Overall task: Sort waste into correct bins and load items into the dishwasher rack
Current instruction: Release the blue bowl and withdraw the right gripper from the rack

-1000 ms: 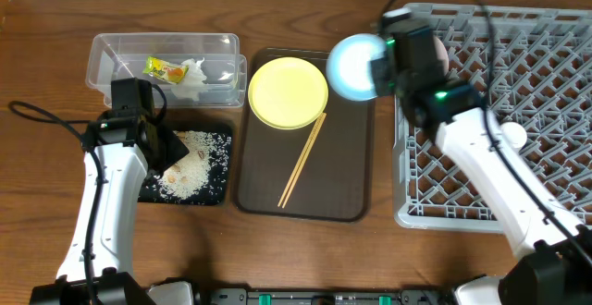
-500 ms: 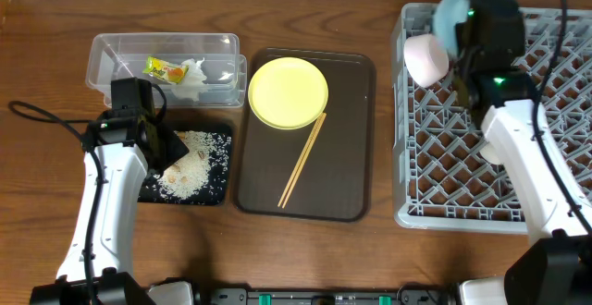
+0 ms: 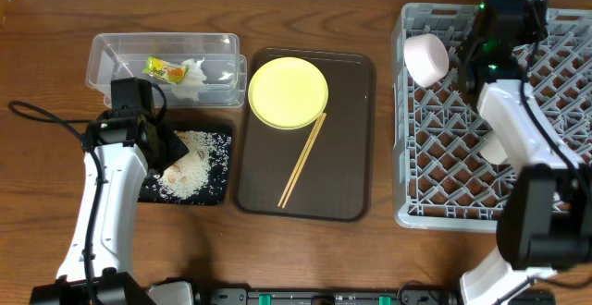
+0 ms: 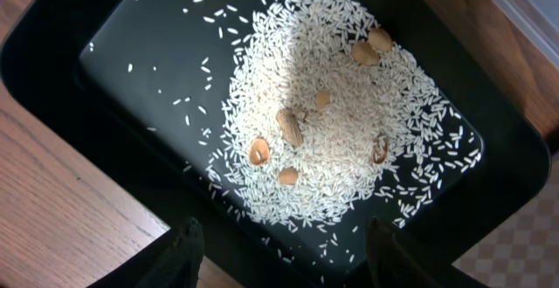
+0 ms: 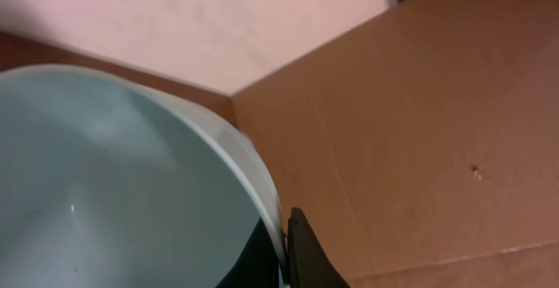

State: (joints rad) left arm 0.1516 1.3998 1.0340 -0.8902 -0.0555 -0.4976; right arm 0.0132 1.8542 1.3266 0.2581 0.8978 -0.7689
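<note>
The dishwasher rack [image 3: 546, 92], a large square crate of light grey lattice pegs, lies beneath the right arm [image 3: 518, 125]. The right gripper [image 5: 281, 255] is up at the rack's far edge. A dark brown tray [image 3: 351, 176] sits well to the left of those jaws. It bears the round yellow plate [image 3: 288, 92] and the thin wooden chopsticks [image 3: 303, 160], whose far ends touch the plate's rim.

The clear tub [image 3: 120, 51] stands just beyond the left gripper [image 4: 286, 240] and holds the yellow-green wrapper [image 3: 165, 67] beside the crumpled white tissue [image 3: 192, 72]. The black tray [image 3: 220, 197] lies directly under the left jaws. The white bowl [image 3: 425, 58] is tipped on its side in the rack, left of the right jaws. The small white cup [image 3: 493, 150] is in the rack too, half hidden by the arm.

Only the right wrist view shows the light blue bowl [image 5: 113, 192] clearly: its pale inside fills the left of that view, and the jaws are closed thinly on its rim. Only the left wrist view shows the rice [image 4: 323, 140] clearly, a white heap with loose grains scattered round it and a few tan shell-like bits [image 4: 290, 126] on top. The left jaws stand apart above it with nothing between them.

The table [image 3: 55, 9] is brown wood. Behind the bowl the right wrist view shows a brown cardboard-like panel [image 5: 419, 131] and a pale pink wall [image 5: 218, 17].
</note>
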